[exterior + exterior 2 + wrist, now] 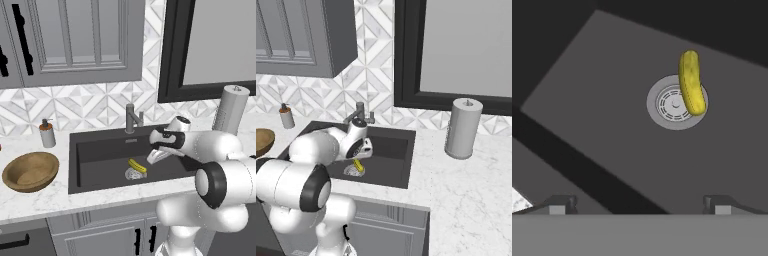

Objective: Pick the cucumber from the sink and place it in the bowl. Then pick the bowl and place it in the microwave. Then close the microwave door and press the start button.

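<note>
The cucumber (137, 166) is lying on the floor of the sink (100, 165), overlapping the edge of the round silver drain (132, 174). In the hand view the cucumber (692, 83) is covering the drain's (669, 104) right side, with one end sticking out past its rim.

The gripper (157, 156) is hanging over the sink, above and just to the right of the cucumber and apart from it. Its fingers (561, 203) are standing wide, one at each lower corner of the hand view, holding nothing.

The bowl (31, 171) is sitting upright on the table (60, 197) to the left of the sink, with nothing showing in it. A soap bottle (47, 133) is standing behind the bowl, near the sink's back left corner. The faucet (132, 118) is rising behind the sink at its middle. A paper towel roll (463, 128) is standing upright on the table to the right of the sink, well apart from the gripper. From the right base view the cucumber (358, 165) is showing just below the hand.
</note>
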